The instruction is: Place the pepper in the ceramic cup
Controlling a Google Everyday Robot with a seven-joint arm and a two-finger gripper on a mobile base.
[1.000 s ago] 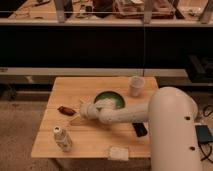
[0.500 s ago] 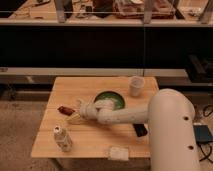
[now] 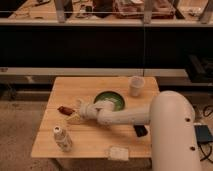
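The pepper (image 3: 64,110) is a small dark red-brown piece lying on the left part of the wooden table (image 3: 60,90). My gripper (image 3: 76,114) reaches leftward from the white arm and sits just right of the pepper, close to the table top. The ceramic cup (image 3: 135,85) is a small off-white cylinder standing upright near the table's far right corner, well away from the gripper.
A wide green bowl (image 3: 109,100) sits mid-table, just behind the arm. A small white labelled bottle (image 3: 61,138) stands near the front left. A flat white packet (image 3: 118,153) lies at the front edge. A dark object (image 3: 140,131) lies under the arm.
The gripper has moved slightly left, closer to the pepper. The pepper, cup and bowl have not moved.
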